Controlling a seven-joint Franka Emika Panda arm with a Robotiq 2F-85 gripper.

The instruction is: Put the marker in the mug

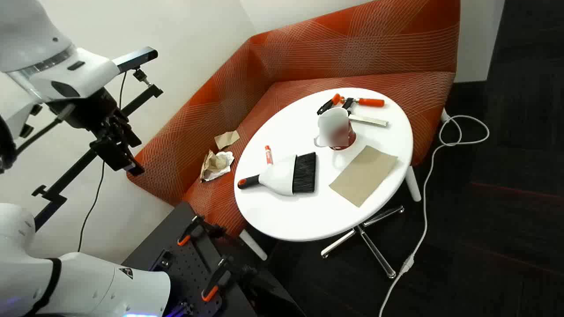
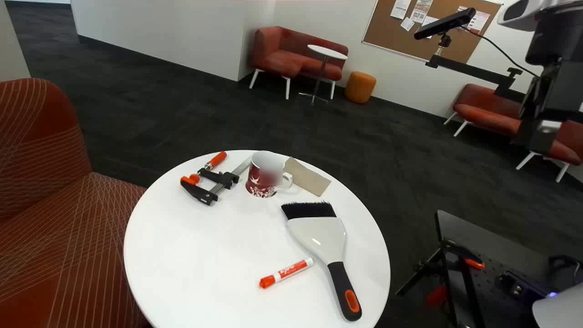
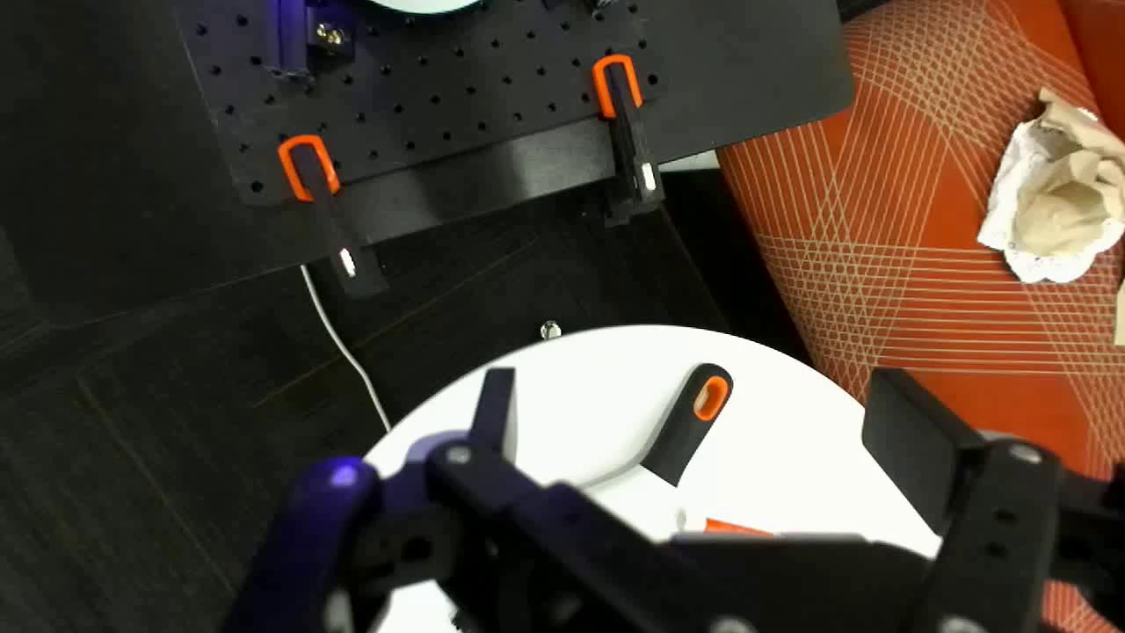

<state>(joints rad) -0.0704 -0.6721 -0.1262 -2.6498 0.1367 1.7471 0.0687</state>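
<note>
The marker, a white-and-red pen with a red-orange cap, lies on the round white table in both exterior views (image 1: pixel 268 155) (image 2: pixel 286 273), beside the dustpan brush. Part of it shows in the wrist view (image 3: pixel 734 527), the rest hidden behind the gripper. The mug, white inside with a dark red patterned outside and white handle, stands upright on the table in both exterior views (image 1: pixel 333 121) (image 2: pixel 259 180). It is out of the wrist view. My gripper (image 3: pixel 697 409) is open and empty, with its fingers wide apart. In an exterior view the gripper (image 1: pixel 137 155) hangs high, away from the table.
A white dustpan and black brush (image 1: pixel 282 176) lie to one side of marker and mug, touching or nearly touching the marker. A clamp (image 2: pixel 214 182) and brown paper sheet (image 1: pixel 365 176) lie near the mug. An orange bench (image 1: pixel 352 48) wraps the white table (image 1: pixel 273 215); crumpled paper (image 1: pixel 217 165) lies on it.
</note>
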